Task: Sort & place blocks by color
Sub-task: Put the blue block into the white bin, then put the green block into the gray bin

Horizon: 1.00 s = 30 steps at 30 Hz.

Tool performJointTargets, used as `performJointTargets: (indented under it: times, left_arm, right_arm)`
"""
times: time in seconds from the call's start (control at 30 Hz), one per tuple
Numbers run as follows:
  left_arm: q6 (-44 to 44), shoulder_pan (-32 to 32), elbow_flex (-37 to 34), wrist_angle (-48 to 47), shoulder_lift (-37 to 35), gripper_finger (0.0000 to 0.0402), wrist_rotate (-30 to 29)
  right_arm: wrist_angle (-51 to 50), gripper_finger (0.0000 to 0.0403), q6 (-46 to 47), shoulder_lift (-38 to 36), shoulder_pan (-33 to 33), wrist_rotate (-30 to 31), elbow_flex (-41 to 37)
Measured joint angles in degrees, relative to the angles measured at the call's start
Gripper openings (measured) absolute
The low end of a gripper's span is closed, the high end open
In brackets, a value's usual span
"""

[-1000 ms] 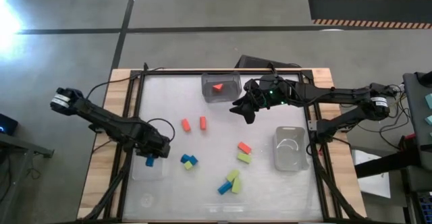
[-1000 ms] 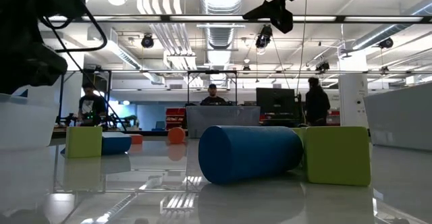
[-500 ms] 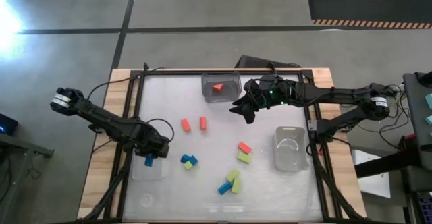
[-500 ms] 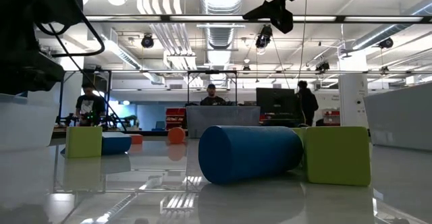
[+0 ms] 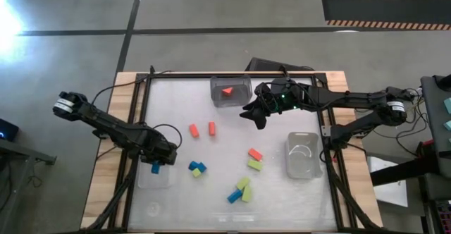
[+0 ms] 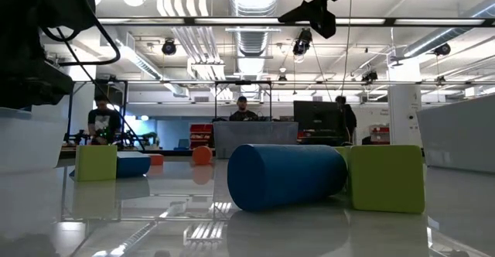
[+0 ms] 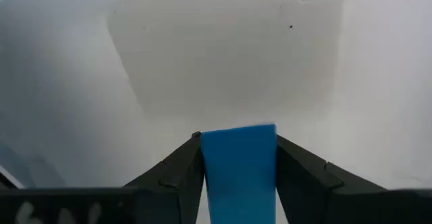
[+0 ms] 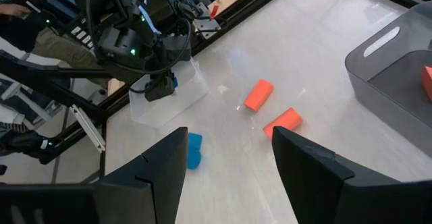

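surface (image 5: 176, 100): we see a pale top in a wood frame | on it: three clear bins (image 5: 302, 155), loose blocks (image 5: 201, 129) orange-red far, blue and yellow-green near

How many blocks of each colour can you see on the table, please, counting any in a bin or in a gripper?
Orange-red blocks: 4
Blue blocks: 4, one between the fingers of the left gripper
Yellow-green blocks: 4
Total: 12
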Motion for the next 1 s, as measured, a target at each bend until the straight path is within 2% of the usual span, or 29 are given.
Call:
performJointTargets:
  times: [0.3, 0.7, 0.9, 1.0]
  left_arm:
    - [0.3, 0.0, 0.5, -0.1, -0.1, 0.0207, 0.1]
    - [8.0, 0.1, 11.9, 0.1, -4.8, 0.021, 0.4]
    - [18.9, 0.6, 19.2, 0.5, -6.7, 0.021, -4.9]
    - [27.9, 1.3, 21.7, 5.3, -7.7, 0.021, -9.6]
  right_arm:
    - [0.0, 0.0206, 0.8, 0.0, 0.1, -0.1, 0.0]
    - [-4.7, 0.0205, 13.5, 0.0, 1.8, -10.1, 0.0]
    - [-13.7, 0.0205, 15.8, 0.4, 6.7, -10.0, 0.0]
    - [-19.3, 0.0205, 17.0, 0.7, 9.3, -9.5, 0.0]
